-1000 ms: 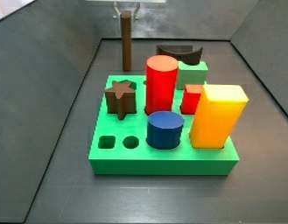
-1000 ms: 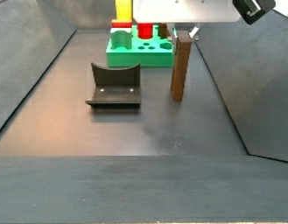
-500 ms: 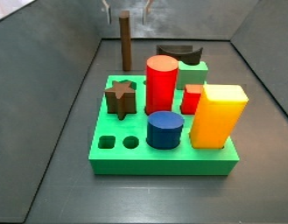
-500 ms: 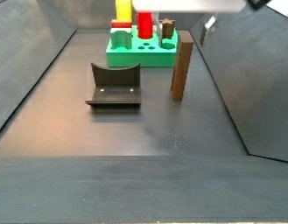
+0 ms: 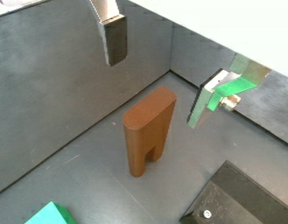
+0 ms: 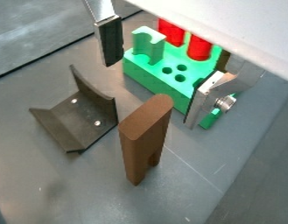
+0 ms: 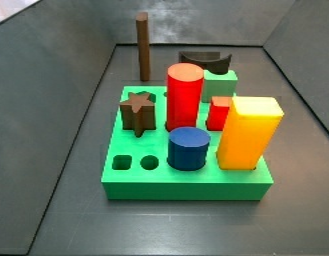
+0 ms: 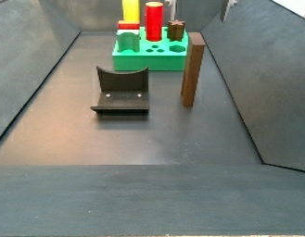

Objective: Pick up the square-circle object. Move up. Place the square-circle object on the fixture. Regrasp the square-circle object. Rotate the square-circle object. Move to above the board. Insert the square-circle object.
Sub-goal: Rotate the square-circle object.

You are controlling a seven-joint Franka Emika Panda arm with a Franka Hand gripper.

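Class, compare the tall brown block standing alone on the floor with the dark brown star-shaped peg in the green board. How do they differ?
The brown rectangular square-circle object stands free on the dark floor; the dark brown star-shaped peg sits in the bright green board. The block has flat sides; the peg has a star outline. The block is lighter brown. The open end effector hangs above the block, not the peg. Both stand upright.

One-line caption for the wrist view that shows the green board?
Open claw above the upright square-circle object, apart from it, with the fixture and board beyond.
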